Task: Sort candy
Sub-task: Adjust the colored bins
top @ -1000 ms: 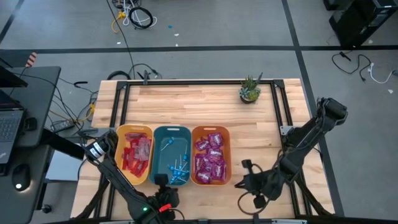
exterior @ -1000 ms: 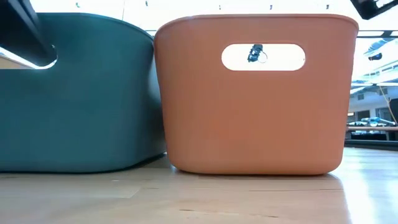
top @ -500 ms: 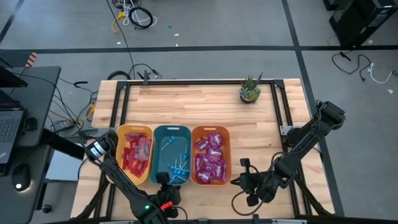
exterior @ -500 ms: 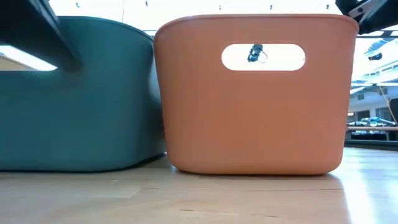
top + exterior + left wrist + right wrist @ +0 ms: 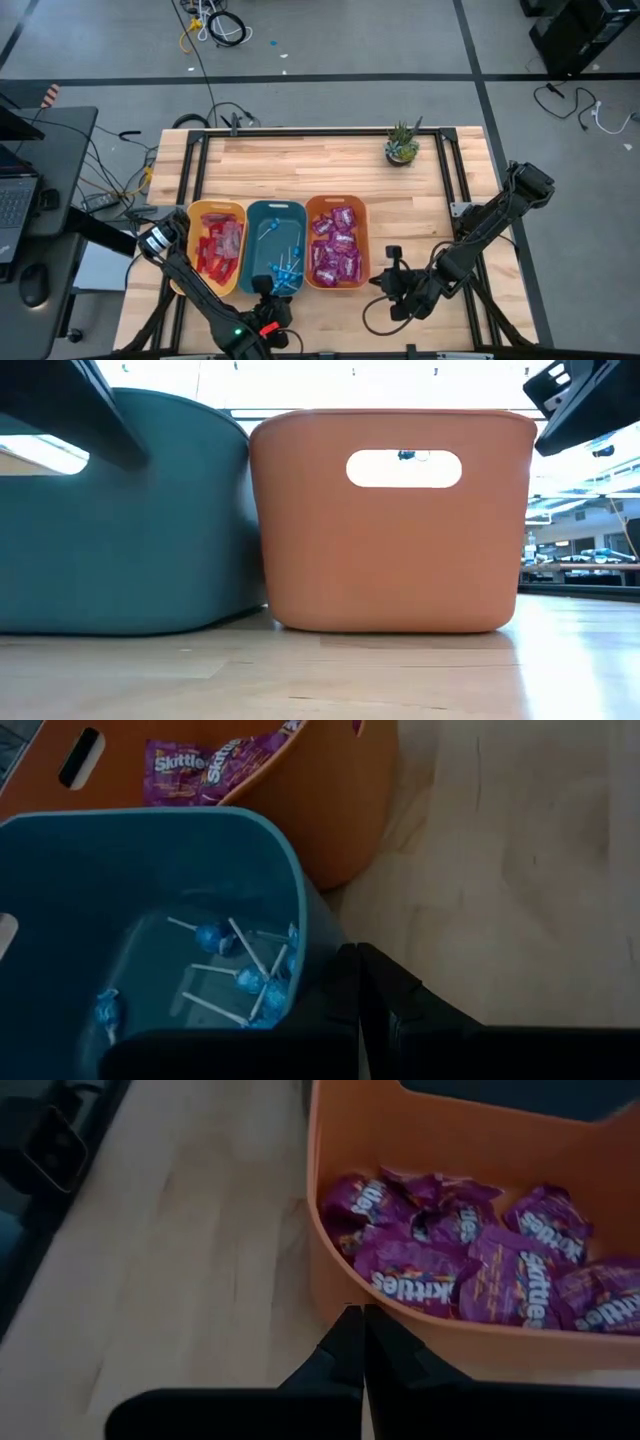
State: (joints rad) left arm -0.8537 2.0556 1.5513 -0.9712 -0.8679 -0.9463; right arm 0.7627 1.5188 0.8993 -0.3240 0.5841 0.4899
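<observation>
Purple packets [image 5: 470,1270] in orange bin [image 5: 420,1330], just past closed R gripper [image 5: 357,1312].

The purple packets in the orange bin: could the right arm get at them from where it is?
Probably yes: the right gripper sits beside the orange bin, whose top is open above the purple packets; shut jaws must open first.

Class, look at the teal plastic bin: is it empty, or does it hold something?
Not empty. The teal plastic bin holds several small blue lollipops on white sticks, lying loose on its floor, far from filling it.
</observation>
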